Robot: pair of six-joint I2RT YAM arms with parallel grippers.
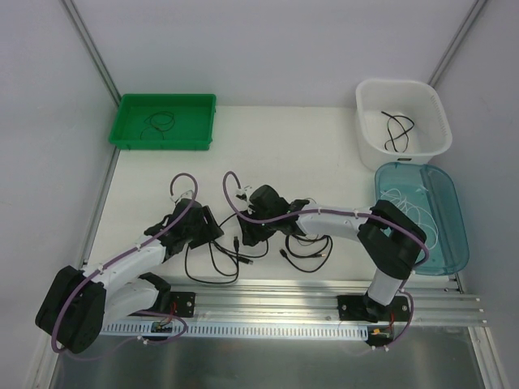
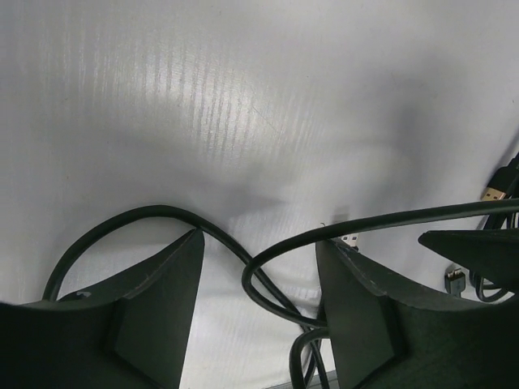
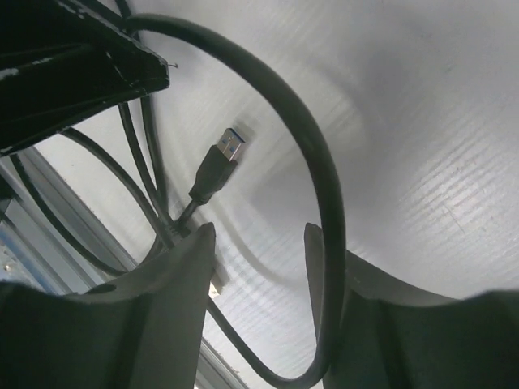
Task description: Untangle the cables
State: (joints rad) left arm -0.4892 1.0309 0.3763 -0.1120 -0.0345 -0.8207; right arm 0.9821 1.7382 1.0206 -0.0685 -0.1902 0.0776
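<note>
A tangle of black cables (image 1: 231, 258) lies on the white table near the front, with more loops (image 1: 312, 251) to its right. My left gripper (image 1: 209, 229) is low over the tangle's left part. In the left wrist view it (image 2: 259, 243) is open, with crossing black cable loops (image 2: 268, 279) lying between the fingers. My right gripper (image 1: 253, 233) is just right of it. In the right wrist view it (image 3: 259, 243) is open, a black cable loop (image 3: 320, 170) curves past its right finger, and a USB plug (image 3: 223, 158) lies ahead.
A green tray (image 1: 130, 138) at the back left holds a black cable. A white basket (image 1: 369, 138) at the back right holds another. A teal tray (image 1: 450, 235) on the right holds a thin white cable. A metal rail (image 1: 284, 304) runs along the front edge.
</note>
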